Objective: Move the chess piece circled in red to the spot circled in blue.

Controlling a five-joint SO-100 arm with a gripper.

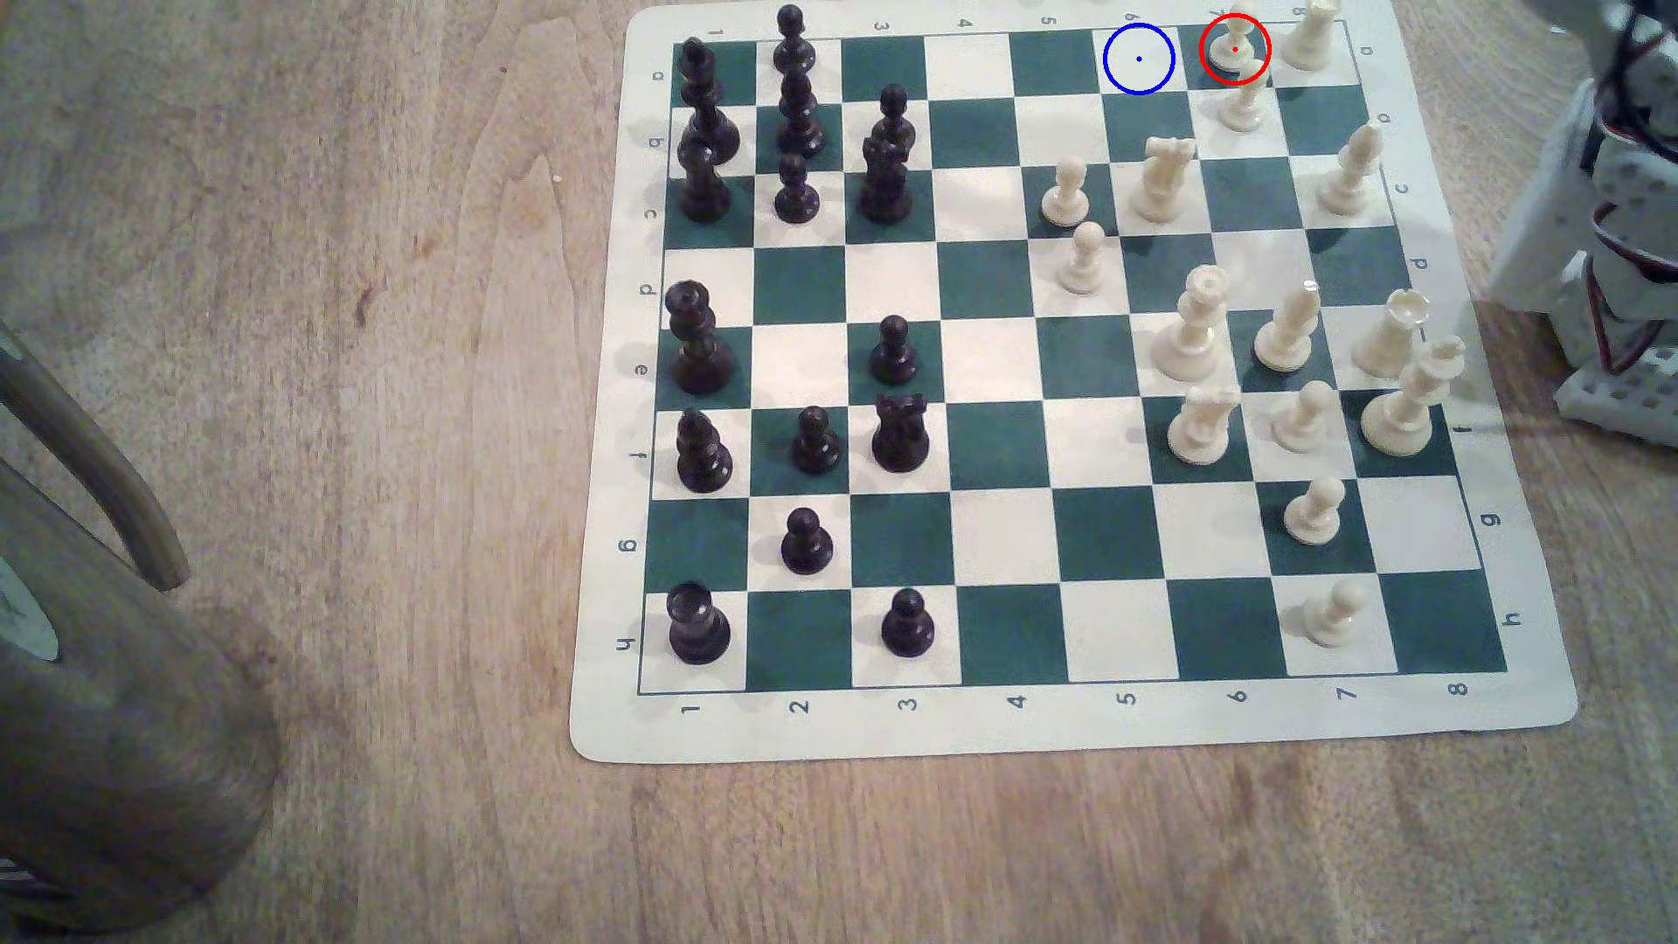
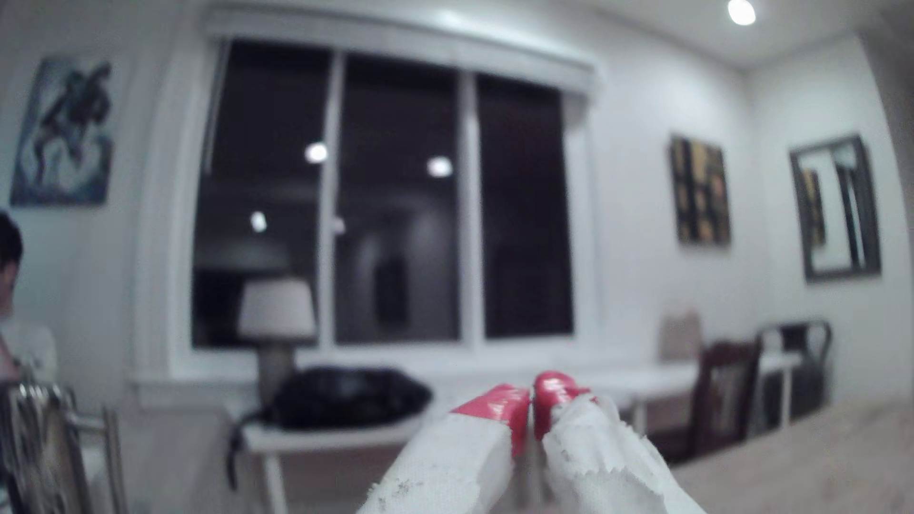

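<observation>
Red-tipped and wrapped in white, our pincer (image 2: 531,405) sits closest to the wrist camera, its tips pressed nearly together with nothing between them, aimed out at the room rather than down at the board. We judge the task not yet begun: the chess piece circled in red (image 1: 1235,45) stands on its dark square, one square to the exterior view's right of the spot circled in blue (image 1: 1139,59), which is bare. Pincer and pawn are well apart.
</observation>
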